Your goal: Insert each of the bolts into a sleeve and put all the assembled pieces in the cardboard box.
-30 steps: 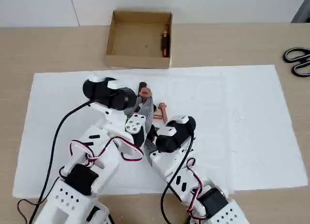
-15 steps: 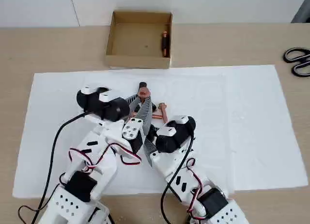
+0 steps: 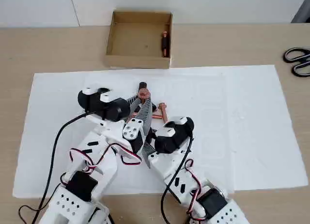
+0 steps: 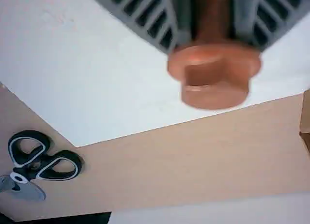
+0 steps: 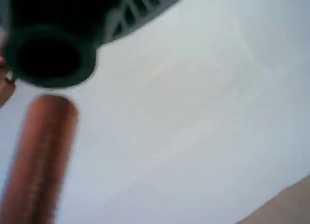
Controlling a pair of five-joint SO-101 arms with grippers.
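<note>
Copper bolt (image 4: 213,73) near dark sleeve (image 3: 142,85); seemingly assembled piece (image 3: 164,43) in cardboard box (image 3: 138,63)

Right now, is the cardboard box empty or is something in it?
Not empty: one dark-and-copper piece lies inside the cardboard box, against one side wall.

Black sleeve (image 5: 48,59) just beside copper bolt (image 5: 41,161), over white sheet (image 5: 193,112).

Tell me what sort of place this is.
Probably a robotics test bench, lab or workshop: two small arms at a wooden table, a white sheet under them, scissors at the edge.
</note>
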